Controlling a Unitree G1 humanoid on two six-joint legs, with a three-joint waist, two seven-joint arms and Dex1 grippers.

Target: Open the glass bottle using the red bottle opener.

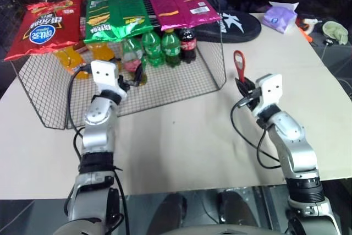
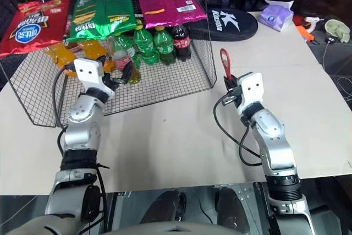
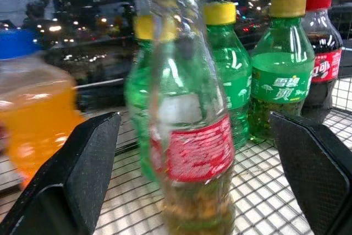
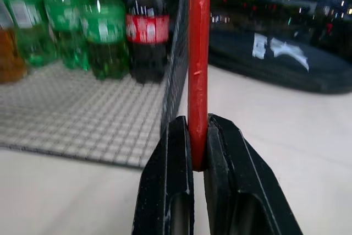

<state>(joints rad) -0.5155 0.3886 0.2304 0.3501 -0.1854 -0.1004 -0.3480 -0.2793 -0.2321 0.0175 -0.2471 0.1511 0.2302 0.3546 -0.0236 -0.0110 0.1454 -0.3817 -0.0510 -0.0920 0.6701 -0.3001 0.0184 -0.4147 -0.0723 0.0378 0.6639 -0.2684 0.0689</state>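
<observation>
The glass bottle [image 3: 193, 141], clear with a red label and amber drink, stands on the wire basket's floor in front of the green bottles. My left gripper [image 1: 132, 81] is open just in front of it. In the left wrist view its two black fingers [image 3: 77, 180] stand wide on either side of the bottle without touching it. My right gripper [image 1: 245, 87] hovers over the table to the right of the basket. It is shut on the handle of the red bottle opener [image 1: 238, 63], which points upright with its loop head on top [image 4: 198, 53].
The wire basket [image 1: 44, 108] also holds green soda bottles [image 1: 162, 48], a cola bottle [image 1: 188, 42] and orange soda bottles [image 1: 71, 61]. Chip bags [image 1: 118, 15] lie on its top. A black case [image 1: 236, 26] and a tissue pack [image 1: 280, 16] sit at the back right.
</observation>
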